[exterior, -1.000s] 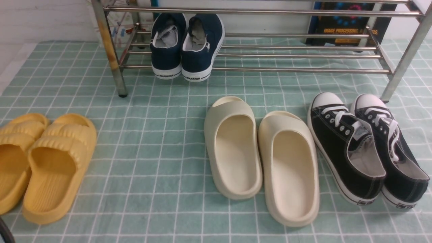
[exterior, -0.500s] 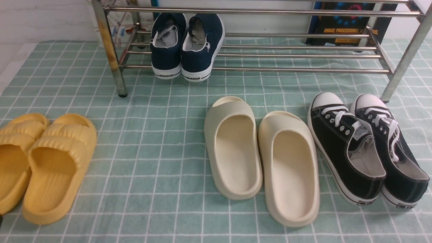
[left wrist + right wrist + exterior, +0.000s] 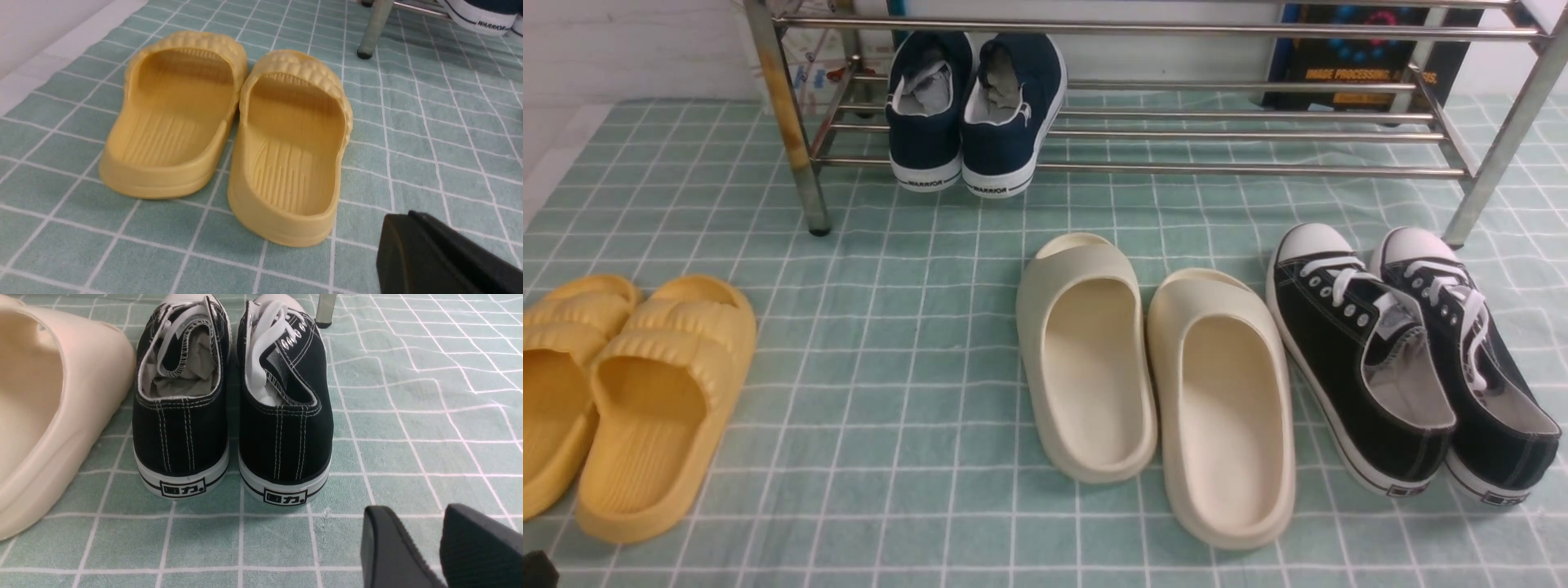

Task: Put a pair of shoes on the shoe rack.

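The pair of shoes (image 3: 972,114) is navy canvas with white soles. Both stand side by side on the lowest bars at the left end of the shoe rack (image 3: 1241,170), heels toward me. One white heel (image 3: 486,20) shows in the left wrist view beside a rack leg (image 3: 374,28). My left gripper (image 3: 408,218) is shut and empty, low over the cloth near the yellow slides. My right gripper (image 3: 423,522) is open with nothing between its fingers, behind the heels of the black sneakers.
On the green checked cloth (image 3: 890,408) lie yellow slides (image 3: 645,392) at the left, cream slides (image 3: 1160,376) in the middle and black lace-up sneakers (image 3: 1405,359) at the right. A dark book (image 3: 1364,65) leans behind the rack. A rack leg (image 3: 325,310) stands beyond the sneakers.
The dark tip of my left arm at the bottom left corner of the front view has shifted slightly. The shoes have not moved.
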Motion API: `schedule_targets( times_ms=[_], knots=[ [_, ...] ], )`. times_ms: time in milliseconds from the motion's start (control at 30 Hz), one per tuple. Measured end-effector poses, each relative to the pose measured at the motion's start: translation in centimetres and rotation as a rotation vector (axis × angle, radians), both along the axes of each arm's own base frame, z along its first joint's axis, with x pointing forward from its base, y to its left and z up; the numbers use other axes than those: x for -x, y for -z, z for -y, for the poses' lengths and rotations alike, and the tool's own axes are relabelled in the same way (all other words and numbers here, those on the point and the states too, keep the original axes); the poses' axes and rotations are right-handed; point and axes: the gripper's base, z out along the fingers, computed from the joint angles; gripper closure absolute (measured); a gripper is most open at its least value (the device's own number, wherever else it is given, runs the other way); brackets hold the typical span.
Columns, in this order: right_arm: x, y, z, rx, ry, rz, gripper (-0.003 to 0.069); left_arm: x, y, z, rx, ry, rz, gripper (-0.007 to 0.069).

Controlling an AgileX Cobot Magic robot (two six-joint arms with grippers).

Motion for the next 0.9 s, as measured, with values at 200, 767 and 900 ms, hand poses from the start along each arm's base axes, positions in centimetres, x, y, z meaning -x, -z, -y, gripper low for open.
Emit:
schedule_targets(
  times_ms=[200, 767, 900],
  knots=[
    [0.0, 0.0, 0.0, 0.0, 0.0, 0.0, 0.0419, 0.02, 0.58, 0.28, 0.006, 0.051, -0.035, 0.0638],
    [0.0, 0.0, 0.0, 0.0, 0.0, 0.0, 0.0419, 0.06, 0.79, 0.33, -0.043, 0.074, -0.056, 0.0638],
    [0.0, 0.0, 0.0, 0.0, 0.0, 0.0, 0.0419, 0.06, 0.79, 0.33, -0.043, 0.074, -0.056, 0.0638]
  ],
)
